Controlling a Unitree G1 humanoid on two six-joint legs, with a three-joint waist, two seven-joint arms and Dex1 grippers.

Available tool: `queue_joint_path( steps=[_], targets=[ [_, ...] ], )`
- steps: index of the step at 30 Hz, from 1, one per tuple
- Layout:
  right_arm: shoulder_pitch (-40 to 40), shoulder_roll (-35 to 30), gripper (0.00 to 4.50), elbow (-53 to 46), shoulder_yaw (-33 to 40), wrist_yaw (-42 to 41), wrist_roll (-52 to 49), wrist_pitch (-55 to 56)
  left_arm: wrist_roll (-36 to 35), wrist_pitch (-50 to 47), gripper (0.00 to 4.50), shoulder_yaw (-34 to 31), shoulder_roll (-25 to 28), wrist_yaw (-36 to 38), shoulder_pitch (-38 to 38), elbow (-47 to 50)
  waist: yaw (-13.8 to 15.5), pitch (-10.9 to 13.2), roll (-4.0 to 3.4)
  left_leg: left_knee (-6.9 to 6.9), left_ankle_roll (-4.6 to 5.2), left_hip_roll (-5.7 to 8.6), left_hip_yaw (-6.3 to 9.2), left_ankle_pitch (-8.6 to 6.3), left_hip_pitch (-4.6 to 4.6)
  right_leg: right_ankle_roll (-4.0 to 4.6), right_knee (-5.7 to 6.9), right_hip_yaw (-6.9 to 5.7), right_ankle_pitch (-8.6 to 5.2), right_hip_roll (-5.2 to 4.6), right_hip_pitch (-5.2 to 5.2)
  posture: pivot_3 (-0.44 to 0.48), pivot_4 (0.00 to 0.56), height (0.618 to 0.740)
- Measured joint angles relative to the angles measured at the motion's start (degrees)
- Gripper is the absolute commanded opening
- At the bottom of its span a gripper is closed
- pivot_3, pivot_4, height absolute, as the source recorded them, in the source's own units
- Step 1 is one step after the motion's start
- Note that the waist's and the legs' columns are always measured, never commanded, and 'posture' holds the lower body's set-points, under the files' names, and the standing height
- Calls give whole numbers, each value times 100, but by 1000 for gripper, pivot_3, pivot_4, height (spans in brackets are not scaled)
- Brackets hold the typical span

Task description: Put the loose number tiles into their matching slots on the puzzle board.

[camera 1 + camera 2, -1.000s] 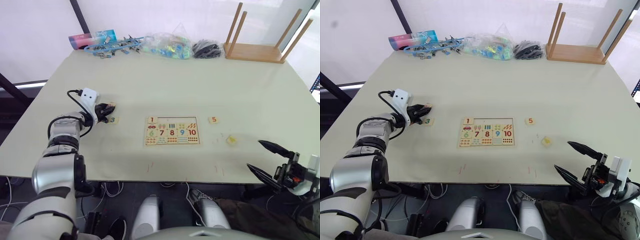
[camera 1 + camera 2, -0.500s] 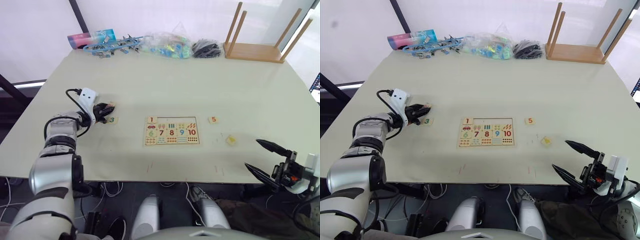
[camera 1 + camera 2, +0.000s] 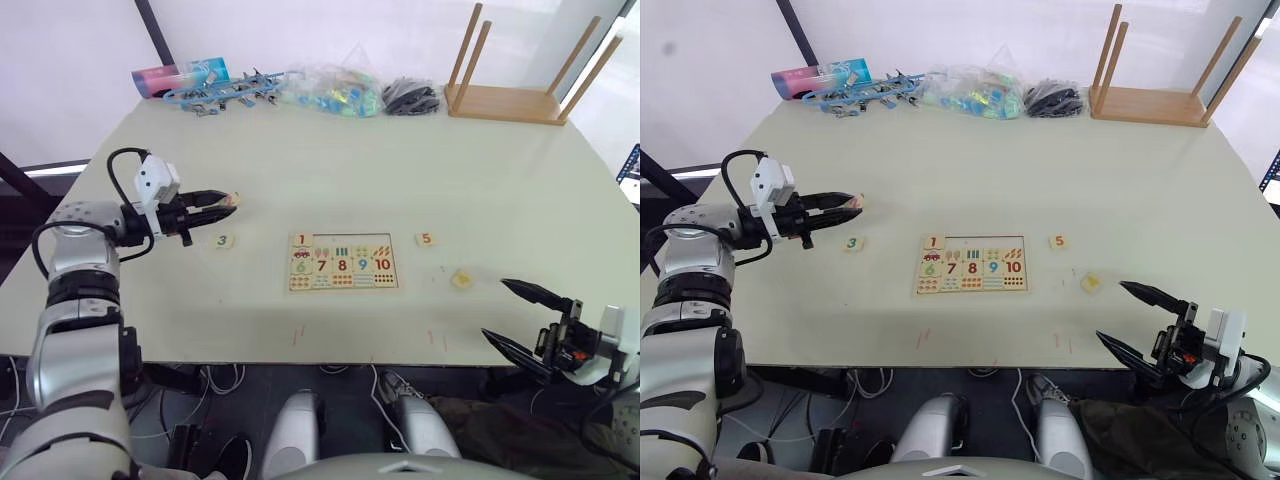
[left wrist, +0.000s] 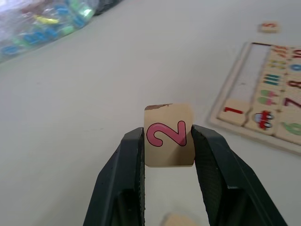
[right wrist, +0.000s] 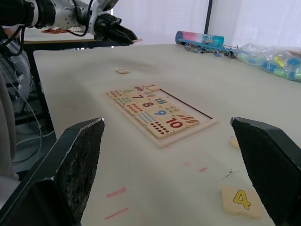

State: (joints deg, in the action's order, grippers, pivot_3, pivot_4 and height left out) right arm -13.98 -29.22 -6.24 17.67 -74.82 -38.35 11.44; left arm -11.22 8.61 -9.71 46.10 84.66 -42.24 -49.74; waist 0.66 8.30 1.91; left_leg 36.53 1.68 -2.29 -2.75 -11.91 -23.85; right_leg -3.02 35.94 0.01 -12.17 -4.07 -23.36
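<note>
So the table (image 3: pixel 400 150) carried the puzzle board (image 3: pixel 343 262) near centre, with tile 1 (image 3: pixel 301 240) already seated at the left end of the slot row (image 3: pixel 355 240), likely so the rest fill rightward. Left gripper (image 4: pixel 168 141) pinched the pink 2 tile (image 4: pixel 168 135) by its side edges, lifted left of the board, digit visible. Right gripper (image 3: pixel 528 318) was spread wide, idle at the near right edge. Tiles 3 (image 3: pixel 223 240), 5 (image 3: pixel 427 238) and 4 (image 5: pixel 241 200) lay loose.

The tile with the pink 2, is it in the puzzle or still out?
Out. The pink 2 tile is pinched in the left gripper, above the table, apart from the puzzle board.
</note>
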Motion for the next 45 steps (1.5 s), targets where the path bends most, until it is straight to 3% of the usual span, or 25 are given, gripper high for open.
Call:
queue_joint_path(
  steps=[10, 14, 22, 35, 37, 43, 45],
  targets=[
    [186, 36, 4500, 30, -200, 84, 45, -1, -815, -968, 990, 12, 208, 513, 1788, 2327, 25, 1, -3, 1, 0, -12, 4, 0, -1, 1, 0, -2, -1, -6, -1, 0, 150, 740],
    [182, 53, 4500, -10, -341, 157, 122, -1, -815, -918, 990, 202, 206, 538, 2116, 2692, 19, 2, -3, 1, 0, -12, 4, 0, -1, 1, 0, -2, -1, -4, -2, 0, 150, 740],
    [206, 52, 4500, -14, -347, 225, 150, -1, -695, -616, 990, 541, 366, 571, 2149, 2710, 16, 2, -4, 1, 0, -7, 3, 0, -1, 1, 0, -2, -1, -2, -2, 0, 150, 740],
    [116, 15, 4500, -191, -350, 275, 149, -17, -169, 685, 990, 1658, 455, 583, 1537, 1404, 19, 3, -5, 1, 0, -4, 2, 0, -1, 0, -1, -2, -2, -1, -3, 0, 150, 740],
    [112, 9, 4500, -193, -350, 271, 148, -19, -126, 859, 2014, 1732, 433, 588, 1409, 1235, 26, 3, -5, 1, 0, -4, 2, 0, -1, 0, -1, -2, -1, -2, -2, 0, 150, 740],
    [97, -18, 4500, -194, -350, 253, 143, -30, -133, 1253, 4340, 2041, 450, 587, 1081, 832, 18, 2, -5, 1, 0, -3, 1, 0, -1, 0, -1, -2, -1, -1, -2, 0, 150, 740],
    [98, -38, 4500, -194, -350, 231, 142, -33, -136, 1341, 4471, 2206, 502, 587, 943, 770, 18, 2, -5, 1, 0, -2, 1, 0, -1, 0, -1, -2, -1, -1, -2, 0, 150, 740]
  ],
)
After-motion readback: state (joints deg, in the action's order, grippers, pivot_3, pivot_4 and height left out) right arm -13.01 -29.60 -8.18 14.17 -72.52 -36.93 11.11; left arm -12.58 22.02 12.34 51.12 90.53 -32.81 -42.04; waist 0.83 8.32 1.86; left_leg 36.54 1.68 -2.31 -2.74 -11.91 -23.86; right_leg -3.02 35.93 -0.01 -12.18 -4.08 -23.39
